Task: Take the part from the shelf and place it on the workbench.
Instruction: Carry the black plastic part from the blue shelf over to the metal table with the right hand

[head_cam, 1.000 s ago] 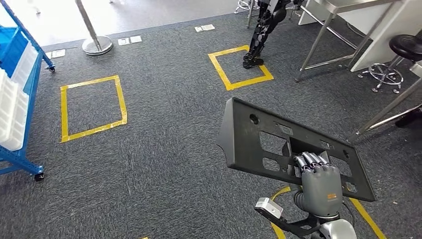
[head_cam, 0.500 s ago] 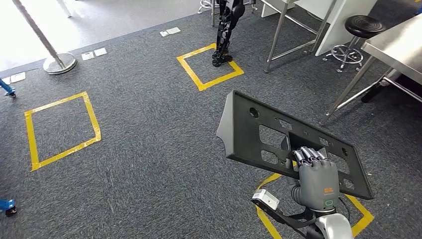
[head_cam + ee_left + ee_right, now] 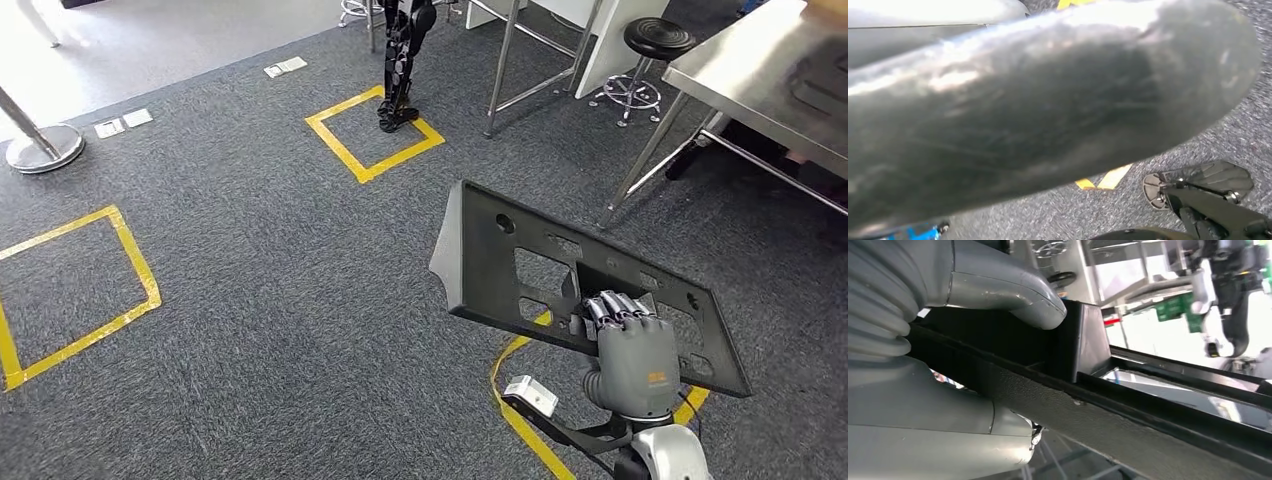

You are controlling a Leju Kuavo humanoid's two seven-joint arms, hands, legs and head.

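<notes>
Grey carpet [image 3: 280, 290] with yellow tape squares [image 3: 374, 132] lies short of the steel workbench [image 3: 770, 85]. Right hand [image 3: 632, 350] clamps the black panel part [image 3: 500, 270] by a cut-out edge, probably to carry it level toward that workbench. Left hand's state cannot be told.

Grey carpet [image 3: 280, 290], yellow tape squares [image 3: 374, 133], round black stool [image 3: 658, 39], stanchion base [image 3: 42, 148], floor labels [image 3: 285, 67]

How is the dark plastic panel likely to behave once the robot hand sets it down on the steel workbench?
The panel probably stays stiff: it juts far out from the right robot hand without visible sag. It seems light for its size, being thin with several cut-outs and carried by one hand. Broad, it should lie steady on the workbench, though smooth steel might let it slide.
</notes>
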